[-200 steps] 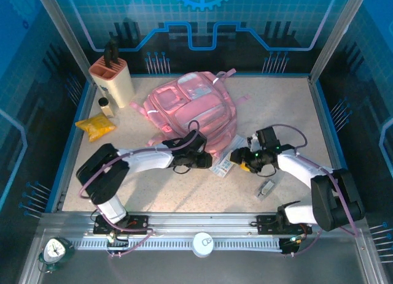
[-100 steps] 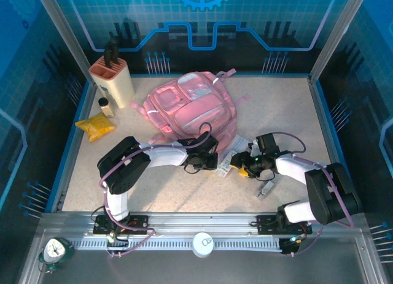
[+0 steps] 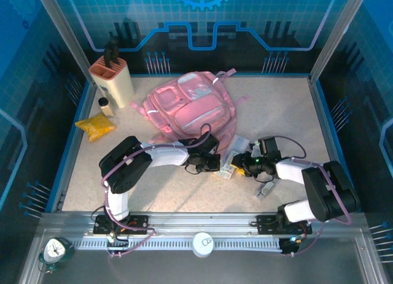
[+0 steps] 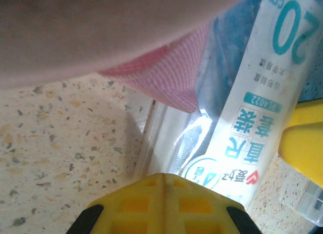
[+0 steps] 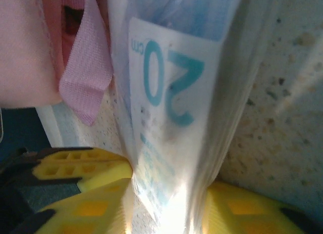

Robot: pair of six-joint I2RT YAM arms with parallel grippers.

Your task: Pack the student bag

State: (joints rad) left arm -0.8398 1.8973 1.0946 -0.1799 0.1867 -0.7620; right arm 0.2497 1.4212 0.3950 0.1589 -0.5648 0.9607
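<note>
Far left corner of worktop (image 3: 184, 192): knife block (image 3: 112, 80), upright. Just in front of it: small dark-capped bottle (image 3: 105, 105), then yellow pouch (image 3: 95, 126) lying near the left edge.

Middle of worktop, toward the far edge: pink bag (image 3: 191, 106), lying flat, front pockets up.

At its near edge: left gripper (image 4: 164, 179), pressed fully together, tips at the end of a clear packet (image 3: 233, 158) with teal print. Film pinched or not: cannot tell.

Right gripper (image 5: 166, 193): narrowed onto the same packet, film between both yellow fingers (image 5: 86, 178).

Toward the right near corner: small grey item (image 3: 266, 189), apart from the packet.
</note>
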